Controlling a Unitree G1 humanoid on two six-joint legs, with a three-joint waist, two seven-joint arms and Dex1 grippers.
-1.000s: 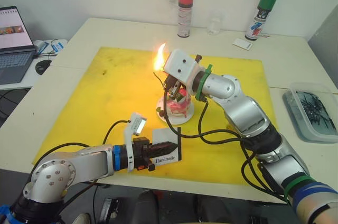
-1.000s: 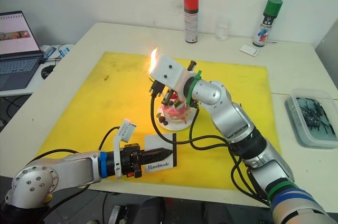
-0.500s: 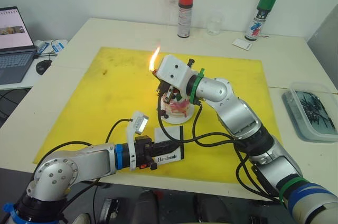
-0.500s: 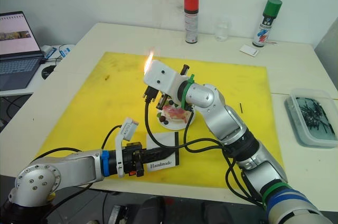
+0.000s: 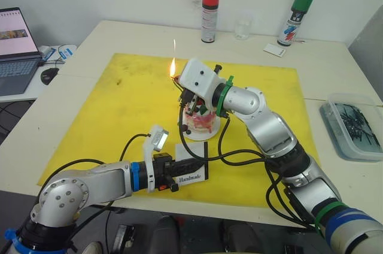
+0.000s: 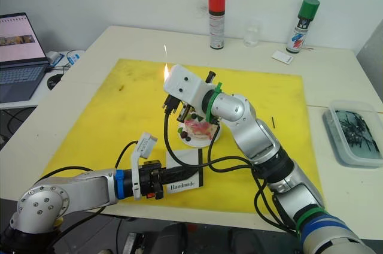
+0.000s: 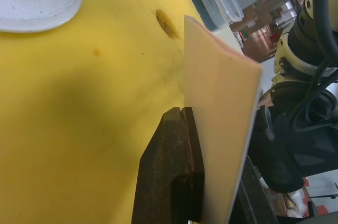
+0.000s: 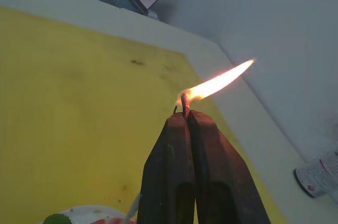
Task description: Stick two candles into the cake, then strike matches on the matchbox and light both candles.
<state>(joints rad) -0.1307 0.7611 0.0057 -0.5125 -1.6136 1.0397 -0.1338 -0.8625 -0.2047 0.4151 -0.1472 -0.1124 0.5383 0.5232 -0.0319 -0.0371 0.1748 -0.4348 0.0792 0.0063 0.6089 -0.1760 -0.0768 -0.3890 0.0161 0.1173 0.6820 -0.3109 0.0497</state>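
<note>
My right gripper (image 8: 186, 114) is shut on a burning match; its flame (image 5: 172, 67) stands just up and left of the cake (image 5: 201, 120). The pink-and-white cake sits on a small white plate (image 5: 190, 135) on the yellow mat. A thin pale candle (image 8: 132, 208) pokes up at the cake's edge in the right wrist view. The white matchbox (image 5: 192, 174), printed "Handmade", stands on edge in front of the cake, and my left gripper (image 5: 189, 163) is shut on it. Another short dark match (image 6: 273, 122) lies on the mat beside my right arm.
The yellow mat (image 5: 125, 104) covers the table's middle. A red-capped can (image 5: 209, 13), a glass (image 5: 242, 28), a green-capped can (image 5: 295, 18) and a white card (image 5: 274, 50) stand at the back. A clear container (image 5: 356, 123) is at the right; a laptop (image 5: 13, 50) at the left.
My right gripper moved left and slightly down with the burning match. The flame has shrunk. The left gripper with the matchbox has barely shifted.
</note>
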